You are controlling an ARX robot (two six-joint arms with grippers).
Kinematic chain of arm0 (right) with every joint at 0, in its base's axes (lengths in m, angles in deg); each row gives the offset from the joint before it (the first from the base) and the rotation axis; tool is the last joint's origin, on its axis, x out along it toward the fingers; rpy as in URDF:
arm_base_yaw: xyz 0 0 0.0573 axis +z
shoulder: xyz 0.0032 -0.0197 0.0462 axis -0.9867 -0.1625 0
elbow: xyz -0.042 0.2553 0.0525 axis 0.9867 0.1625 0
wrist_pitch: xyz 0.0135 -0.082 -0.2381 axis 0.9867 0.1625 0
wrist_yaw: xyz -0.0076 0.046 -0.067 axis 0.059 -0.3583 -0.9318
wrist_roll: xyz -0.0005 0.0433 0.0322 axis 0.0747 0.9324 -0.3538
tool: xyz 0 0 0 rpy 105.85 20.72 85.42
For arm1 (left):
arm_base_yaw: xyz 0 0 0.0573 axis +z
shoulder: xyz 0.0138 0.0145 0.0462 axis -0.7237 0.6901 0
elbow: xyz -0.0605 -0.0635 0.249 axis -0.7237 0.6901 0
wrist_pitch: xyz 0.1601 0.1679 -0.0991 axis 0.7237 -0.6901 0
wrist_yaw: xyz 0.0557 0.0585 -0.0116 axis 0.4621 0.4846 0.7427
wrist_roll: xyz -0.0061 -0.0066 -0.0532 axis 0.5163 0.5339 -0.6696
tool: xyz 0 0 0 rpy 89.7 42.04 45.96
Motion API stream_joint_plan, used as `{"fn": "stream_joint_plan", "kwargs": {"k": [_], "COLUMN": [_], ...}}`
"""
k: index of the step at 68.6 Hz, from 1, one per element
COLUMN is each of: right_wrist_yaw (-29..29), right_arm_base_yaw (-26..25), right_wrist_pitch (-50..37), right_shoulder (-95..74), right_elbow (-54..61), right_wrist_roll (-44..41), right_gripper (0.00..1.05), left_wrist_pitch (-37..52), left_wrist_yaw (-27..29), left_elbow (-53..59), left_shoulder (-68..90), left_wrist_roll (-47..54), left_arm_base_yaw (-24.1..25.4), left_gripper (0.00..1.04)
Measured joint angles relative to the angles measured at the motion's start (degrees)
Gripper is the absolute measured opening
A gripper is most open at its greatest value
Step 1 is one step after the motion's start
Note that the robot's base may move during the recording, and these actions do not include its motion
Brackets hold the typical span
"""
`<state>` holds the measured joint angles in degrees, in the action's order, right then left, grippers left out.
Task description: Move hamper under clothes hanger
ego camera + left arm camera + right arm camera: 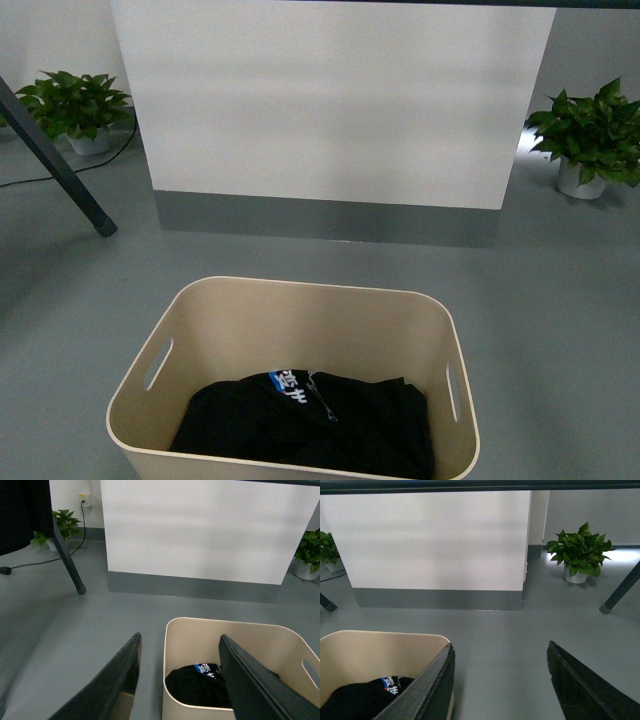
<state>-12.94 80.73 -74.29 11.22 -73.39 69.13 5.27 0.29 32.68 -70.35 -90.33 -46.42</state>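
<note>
Hamper [300,330] on grey floor nearest robot, black garment [310,425] inside. Left gripper [180,677] wide open, straddling hamper's left wall; right gripper [500,680] wide open, straddling right wall. Clothes hanger leg [55,160] far left, well apart.

The left gripper [181,680] is hanging with its jaws spread wide, one dark finger [107,685] sitting outside the hamper [240,640] over the grey floor [100,625], the other reaching over the tub's inside. A black garment [197,685] with blue-and-white lettering is lying in the beige tub. Further off, a slanted dark leg of the clothes hanger [67,562] is standing on the floor, with a potted plant [62,525] behind it, beside a white panel [205,530].
</note>
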Motion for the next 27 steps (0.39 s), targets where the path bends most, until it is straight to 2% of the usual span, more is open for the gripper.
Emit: {"fn": "stream_joint_plan", "kwargs": {"k": [14,19,27], "right_wrist_yaw": [0.0,0.0,0.0], "right_arm_base_yaw": [0.0,0.0,0.0], "right_wrist_pitch": [0.0,0.0,0.0], "right_shoulder": [0.0,0.0,0.0], "right_elbow": [0.0,0.0,0.0], "right_wrist_roll": [0.04,0.02,0.02], "right_gripper": [0.98,0.96,0.97], "left_wrist_pitch": [0.0,0.0,0.0], "left_wrist_yaw": [0.0,0.0,0.0], "left_elbow": [0.0,0.0,0.0], "left_shoulder": [0.0,0.0,0.0], "left_wrist_roll": [0.0,0.04,0.07], "left_arm_base_yaw": [0.0,0.0,0.0], "left_gripper": [0.89,1.0,0.98]}}
